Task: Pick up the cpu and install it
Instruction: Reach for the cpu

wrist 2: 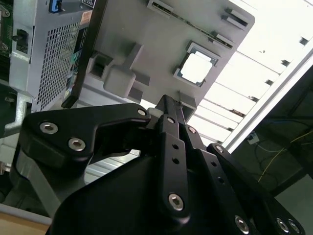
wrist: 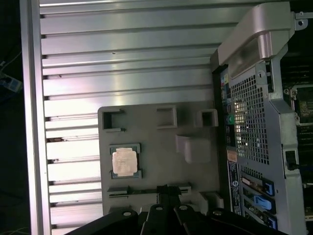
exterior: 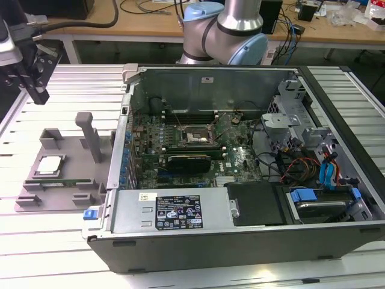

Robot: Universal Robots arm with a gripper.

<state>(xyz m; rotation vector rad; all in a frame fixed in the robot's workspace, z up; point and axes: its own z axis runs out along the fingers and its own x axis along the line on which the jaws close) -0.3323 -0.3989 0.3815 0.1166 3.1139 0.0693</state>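
Cpu (exterior: 50,164) is lying in a recess of the grey tray (exterior: 73,161) beside the open case (exterior: 240,241); the gripper (exterior: 40,96) is hovering above, fingers clenched together, empty.

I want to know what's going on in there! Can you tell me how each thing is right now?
cpu: lying flat in the grey tray, shiny side up, not held.
gripper: shut, empty, apart from the cpu.
computer case: lying on its side, cover off, insides showing.
socket: inside the case; frame up or down, cannot tell.
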